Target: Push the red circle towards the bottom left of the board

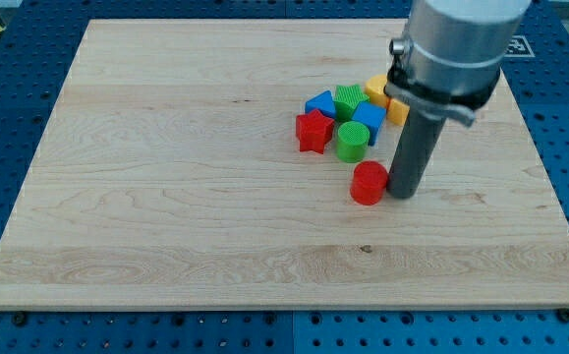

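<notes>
The red circle (368, 183) lies on the wooden board (166, 197), right of centre. My tip (403, 194) rests on the board right beside the red circle, on its right side, touching or almost touching it. The rod rises from there to the grey arm at the view's top right.
A cluster of blocks sits just above the red circle: a red star (313, 131), a green cylinder (352, 142), a blue block (319, 104), a green block (348, 99), another blue block (369, 118), and yellow and orange blocks (378, 90) partly hidden behind the arm.
</notes>
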Robot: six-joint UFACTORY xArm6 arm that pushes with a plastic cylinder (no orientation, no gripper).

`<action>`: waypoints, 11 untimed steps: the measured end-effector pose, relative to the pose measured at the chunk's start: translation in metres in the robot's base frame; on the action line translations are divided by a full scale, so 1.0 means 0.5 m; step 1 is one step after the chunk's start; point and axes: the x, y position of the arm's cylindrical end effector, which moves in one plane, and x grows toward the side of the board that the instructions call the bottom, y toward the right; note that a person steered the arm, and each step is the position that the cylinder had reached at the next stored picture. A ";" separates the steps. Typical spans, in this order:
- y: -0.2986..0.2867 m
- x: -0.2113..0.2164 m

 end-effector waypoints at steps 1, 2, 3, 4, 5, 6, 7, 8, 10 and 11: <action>-0.001 0.008; 0.034 -0.016; 0.068 -0.055; -0.007 -0.056; -0.163 -0.052; -0.226 -0.030; -0.137 -0.030; -0.068 0.005; -0.384 0.014; -0.475 0.027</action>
